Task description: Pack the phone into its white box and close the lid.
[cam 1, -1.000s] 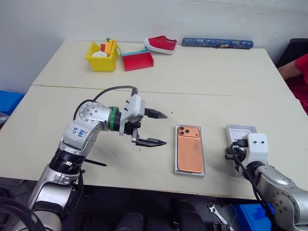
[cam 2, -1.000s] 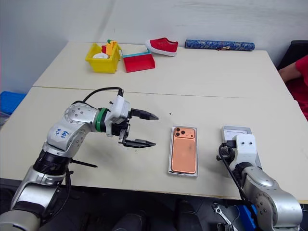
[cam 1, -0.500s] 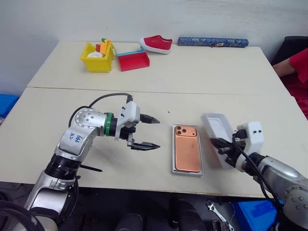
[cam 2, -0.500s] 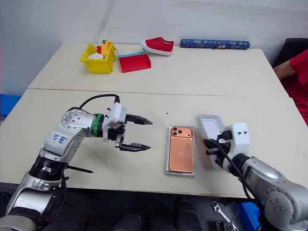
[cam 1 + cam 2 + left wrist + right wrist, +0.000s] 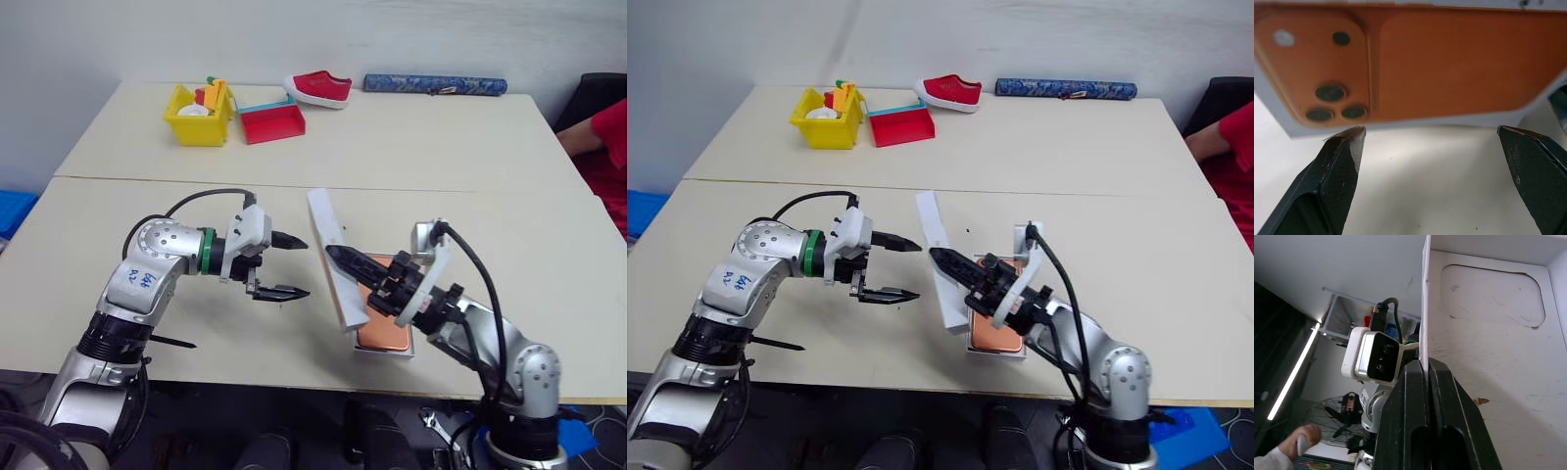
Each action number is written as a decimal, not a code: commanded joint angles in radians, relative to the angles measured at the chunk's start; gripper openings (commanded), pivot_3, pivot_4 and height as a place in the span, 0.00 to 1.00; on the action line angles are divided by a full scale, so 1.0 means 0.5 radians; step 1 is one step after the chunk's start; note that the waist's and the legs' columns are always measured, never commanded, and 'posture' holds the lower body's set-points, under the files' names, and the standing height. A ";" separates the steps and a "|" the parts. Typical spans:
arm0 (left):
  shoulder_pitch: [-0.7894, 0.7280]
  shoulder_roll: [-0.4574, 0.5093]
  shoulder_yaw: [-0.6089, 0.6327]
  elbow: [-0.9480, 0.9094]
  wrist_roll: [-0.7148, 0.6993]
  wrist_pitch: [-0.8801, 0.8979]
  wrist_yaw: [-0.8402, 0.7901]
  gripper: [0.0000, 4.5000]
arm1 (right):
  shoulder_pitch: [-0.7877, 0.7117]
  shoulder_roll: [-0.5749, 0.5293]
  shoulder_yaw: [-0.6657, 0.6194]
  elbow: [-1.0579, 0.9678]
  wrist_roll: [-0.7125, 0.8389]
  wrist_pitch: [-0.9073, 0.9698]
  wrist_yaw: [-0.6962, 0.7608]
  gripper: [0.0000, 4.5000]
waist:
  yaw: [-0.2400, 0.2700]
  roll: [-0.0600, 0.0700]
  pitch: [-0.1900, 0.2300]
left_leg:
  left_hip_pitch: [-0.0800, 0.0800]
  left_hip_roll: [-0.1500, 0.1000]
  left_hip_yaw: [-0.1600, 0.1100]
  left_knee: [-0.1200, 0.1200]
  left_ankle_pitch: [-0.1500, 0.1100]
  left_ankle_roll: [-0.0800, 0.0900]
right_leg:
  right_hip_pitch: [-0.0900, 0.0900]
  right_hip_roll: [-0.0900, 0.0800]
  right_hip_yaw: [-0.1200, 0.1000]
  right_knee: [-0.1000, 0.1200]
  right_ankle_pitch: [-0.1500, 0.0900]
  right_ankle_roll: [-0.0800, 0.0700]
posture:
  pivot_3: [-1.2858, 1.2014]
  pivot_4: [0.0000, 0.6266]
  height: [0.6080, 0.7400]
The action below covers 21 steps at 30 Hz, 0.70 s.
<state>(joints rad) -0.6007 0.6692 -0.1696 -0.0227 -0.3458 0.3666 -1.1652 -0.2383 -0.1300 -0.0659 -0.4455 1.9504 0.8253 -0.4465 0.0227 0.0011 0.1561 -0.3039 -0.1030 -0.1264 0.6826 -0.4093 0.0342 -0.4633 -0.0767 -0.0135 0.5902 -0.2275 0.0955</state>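
Gripping the lid (image 5: 331, 257) by one wall, the right tool (image 5: 338, 259) tilts it above the phone (image 5: 384, 329) (for capping, probably); the left tool (image 5: 291, 266) waits, fingers spread.

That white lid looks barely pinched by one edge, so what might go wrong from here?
The right end effector grips the lid by one thin wall, tilted steeply above the table, so it may slip or twist. It also hangs beside the phone in the white box; lowered skewed, it could catch a wall and shove both.
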 commanded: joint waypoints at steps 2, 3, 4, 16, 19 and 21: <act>0.056 0.051 0.068 -0.102 0.003 0.017 0.028 1.00 | -0.015 0.162 -0.101 0.159 0.044 0.010 -0.053 0.01 | 0.000 0.002 0.001 | 0.000 0.000 0.000 0.000 0.000 0.000 | 0.000 0.001 0.000 0.000 0.000 0.000 | 0.52 0.24 1.00; 0.066 0.058 0.073 -0.112 0.003 0.023 0.034 1.00 | -0.007 0.155 -0.112 0.198 0.044 0.025 -0.056 0.01 | 0.001 0.002 0.001 | 0.000 0.000 0.000 0.000 0.000 0.000 | 0.000 0.001 0.000 0.000 0.000 0.000 | 0.52 0.24 1.00; 0.075 0.062 0.079 -0.120 0.001 0.029 0.042 1.00 | 0.008 0.140 -0.119 0.231 0.044 0.042 -0.047 0.01 | 0.001 0.002 0.001 | -0.001 -0.001 0.000 0.000 0.000 0.000 | -0.001 0.000 0.000 0.000 0.000 0.000 | 0.52 0.24 1.00; 0.073 -0.088 -0.084 -0.068 0.094 0.067 0.140 0.63 | 0.368 -0.088 -0.107 0.103 0.025 -0.037 0.170 0.00 | 0.004 0.005 0.003 | 0.000 -0.001 0.000 0.000 -0.001 0.002 | 0.000 -0.001 0.001 0.000 0.000 0.000 | 0.52 0.24 1.00; 0.043 -0.167 -0.168 -0.003 0.171 0.019 0.149 0.42 | 0.409 -0.144 -0.080 0.065 -0.023 -0.062 0.231 0.00 | 0.006 0.005 0.002 | 0.000 -0.001 0.000 0.000 -0.001 0.002 | 0.001 -0.001 0.001 0.000 0.000 0.000 | 0.52 0.24 1.00; -0.004 -0.242 -0.222 0.068 0.213 -0.019 0.148 0.28 | 0.452 -0.180 -0.069 0.020 -0.054 -0.074 0.277 0.00 | 0.007 0.005 0.002 | 0.000 -0.001 0.000 0.000 -0.001 0.002 | 0.001 0.000 0.001 -0.001 0.000 0.000 | 0.52 0.24 1.00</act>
<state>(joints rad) -0.5703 0.5648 -0.2639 0.0039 -0.2597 0.3872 -1.0933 -0.0301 -0.2030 -0.1091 -0.3934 1.9379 0.7970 -0.3296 0.0260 0.0033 0.1573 -0.3040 -0.1032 -0.1264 0.6826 -0.4100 0.0354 -0.4628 -0.0771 -0.0134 0.5899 -0.2275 0.0956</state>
